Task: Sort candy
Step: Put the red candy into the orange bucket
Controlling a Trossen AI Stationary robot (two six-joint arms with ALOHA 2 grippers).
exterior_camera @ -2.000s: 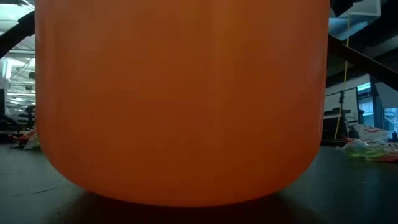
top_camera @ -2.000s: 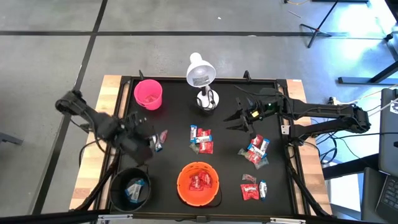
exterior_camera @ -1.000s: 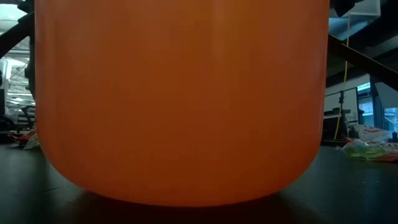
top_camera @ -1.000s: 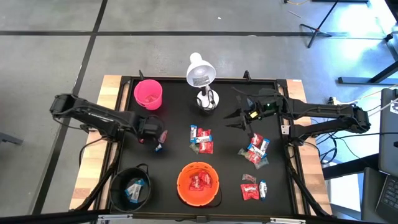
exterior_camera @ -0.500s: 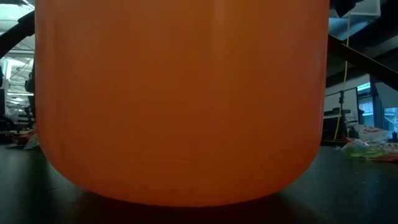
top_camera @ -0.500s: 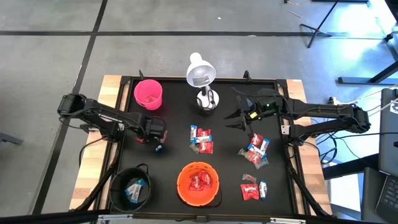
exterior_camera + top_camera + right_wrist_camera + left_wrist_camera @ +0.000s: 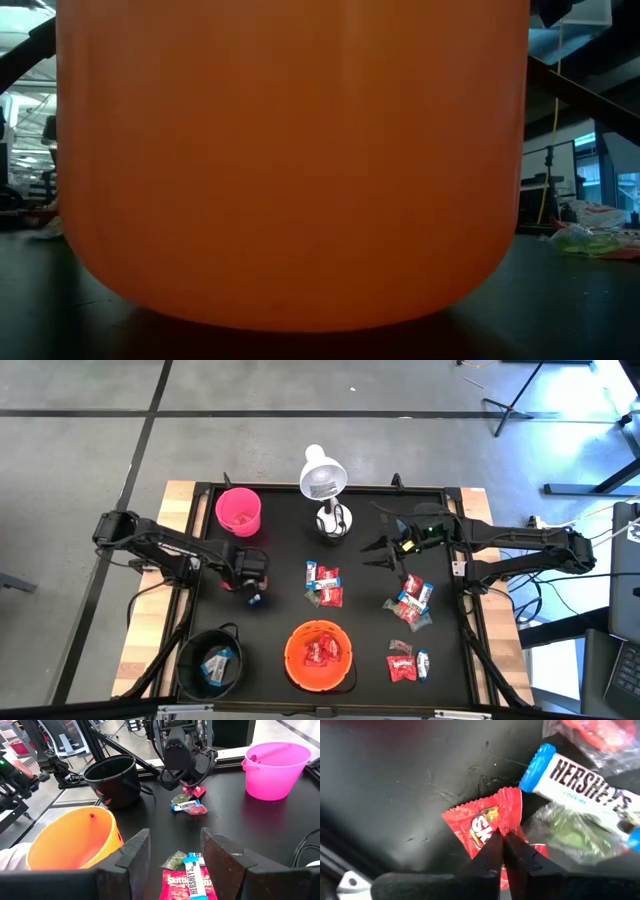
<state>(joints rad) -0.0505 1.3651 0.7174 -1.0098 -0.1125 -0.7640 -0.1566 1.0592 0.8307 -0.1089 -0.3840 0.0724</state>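
Note:
My left gripper (image 7: 254,582) is down on a small candy pile (image 7: 256,598) at the table's left and is shut on a red Skittles packet (image 7: 482,822). Beside that packet lie a blue-and-white Hershey's bar (image 7: 580,780) and a clear greenish wrapper (image 7: 565,835). My right gripper (image 7: 383,551) stands open over the table's far right, with nothing between its fingers (image 7: 135,855). More candy lies in piles at the middle (image 7: 323,585) and the right (image 7: 410,603). My left gripper pinches the red Skittles packet between its two fingertips (image 7: 495,845), at the packet's middle near one crimped edge (image 7: 506,827). The fingers come from above, slanting down. The packet lies flat on the black table, touching the other candy beside it.
The orange bowl (image 7: 318,655) with red candy stands at the near middle and fills the low view (image 7: 290,160). A black bowl (image 7: 208,663) holding candy is at the near left, the pink cup (image 7: 238,510) at the far left. A white lamp (image 7: 323,485) stands at the far middle.
My left gripper has shifted a little toward the table's right, over the small candy pile, covering most of it, and has then kept still. The piles and the bowls lie as before.

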